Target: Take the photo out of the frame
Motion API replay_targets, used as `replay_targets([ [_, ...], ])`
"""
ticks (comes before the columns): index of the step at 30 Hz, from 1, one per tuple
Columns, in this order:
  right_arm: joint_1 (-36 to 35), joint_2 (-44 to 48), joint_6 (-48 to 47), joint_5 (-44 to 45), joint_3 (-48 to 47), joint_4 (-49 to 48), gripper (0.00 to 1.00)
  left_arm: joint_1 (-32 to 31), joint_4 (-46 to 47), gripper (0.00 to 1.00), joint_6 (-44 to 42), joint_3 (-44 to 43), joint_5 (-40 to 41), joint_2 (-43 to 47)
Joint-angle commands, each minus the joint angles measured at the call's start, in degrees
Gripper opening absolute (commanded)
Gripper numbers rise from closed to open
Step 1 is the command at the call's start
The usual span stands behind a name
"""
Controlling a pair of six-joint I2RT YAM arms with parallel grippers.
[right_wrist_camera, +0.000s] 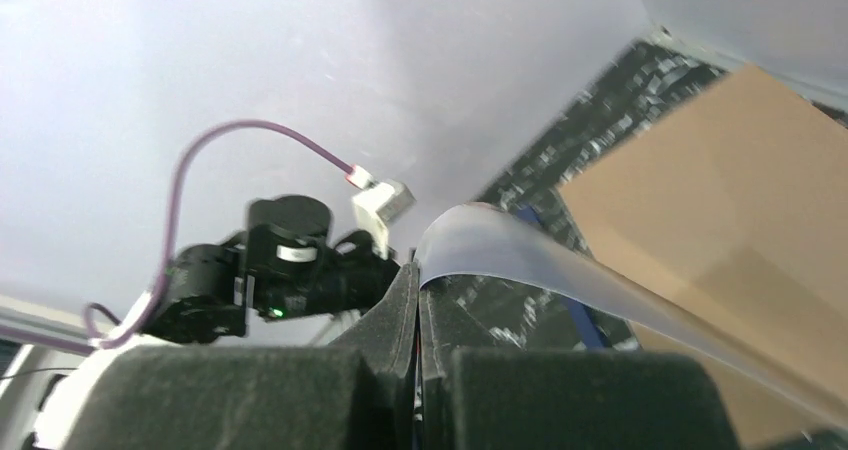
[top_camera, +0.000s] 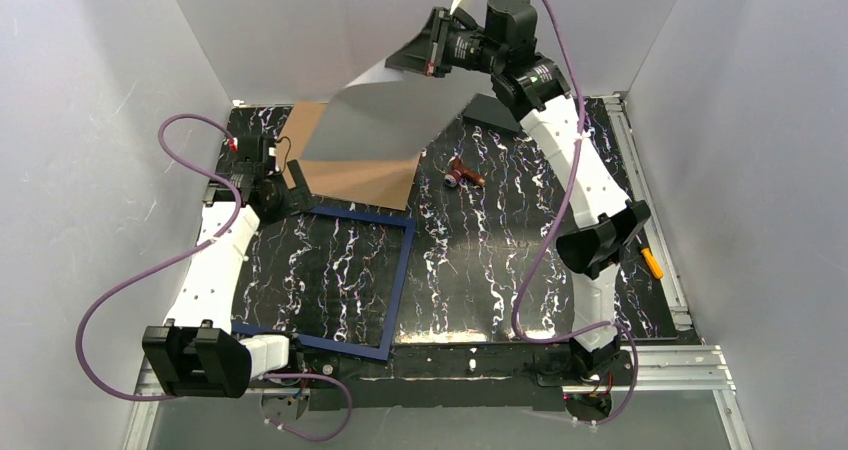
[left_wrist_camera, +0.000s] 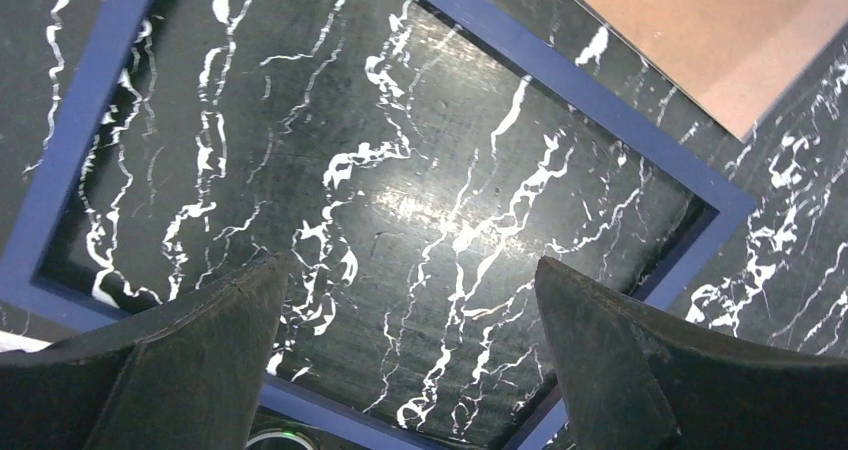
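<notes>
Frame lay flat, my left gripper spread wide above it, holding nothing. Just beyond the frame's far edge I saw the brown board; my right gripper pinched a curling grey sheet above it.

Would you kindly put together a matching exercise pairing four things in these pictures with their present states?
Things:
1. frame
2. grey sheet
3. brown board
4. left pincer

States:
A. open, over the frame
B. flat at the far side of the table
C. pinched in the right pincer, raised
D. flat on the table, marble showing through its middle

Pairs: 1-D; 2-C; 3-B; 4-A
</notes>
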State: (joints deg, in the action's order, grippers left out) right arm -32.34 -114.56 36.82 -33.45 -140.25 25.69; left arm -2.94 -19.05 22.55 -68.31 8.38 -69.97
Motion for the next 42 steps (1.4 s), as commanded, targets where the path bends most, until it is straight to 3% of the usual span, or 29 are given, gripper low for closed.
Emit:
replay_targets([
  [1,-0.18,1.35,9.34,-3.58,-0.38,-24.48,0.01,2.24,-6.31,0.95,0.4,-2.07,3.48,0.63],
  [5,-0.09,0.97,10.0,-2.53,5.4,-30.23,0.01,2.51,-6.61,0.95,0.31,-2.19,3.19,0.48],
  [13,-0.61,1.1,16.26,-0.13,37.49,-53.73,0.01,2.7,-7.37,0.95,-0.74,-2.95,7.36,0.58],
  [21,-0.4,-1.72,16.62,0.33,54.6,-62.08,0.01,2.7,-7.57,0.95,-0.6,-3.37,4.79,-0.61],
  [35,-0.01,-17.57,16.17,-3.18,47.52,-59.11,0.01,2.76,-6.45,0.94,0.13,-2.64,1.26,-1.17],
  [42,0.21,-20.27,14.98,-4.23,47.32,-57.33,0.01,2.76,-6.44,0.94,0.39,-2.51,1.15,-1.21],
])
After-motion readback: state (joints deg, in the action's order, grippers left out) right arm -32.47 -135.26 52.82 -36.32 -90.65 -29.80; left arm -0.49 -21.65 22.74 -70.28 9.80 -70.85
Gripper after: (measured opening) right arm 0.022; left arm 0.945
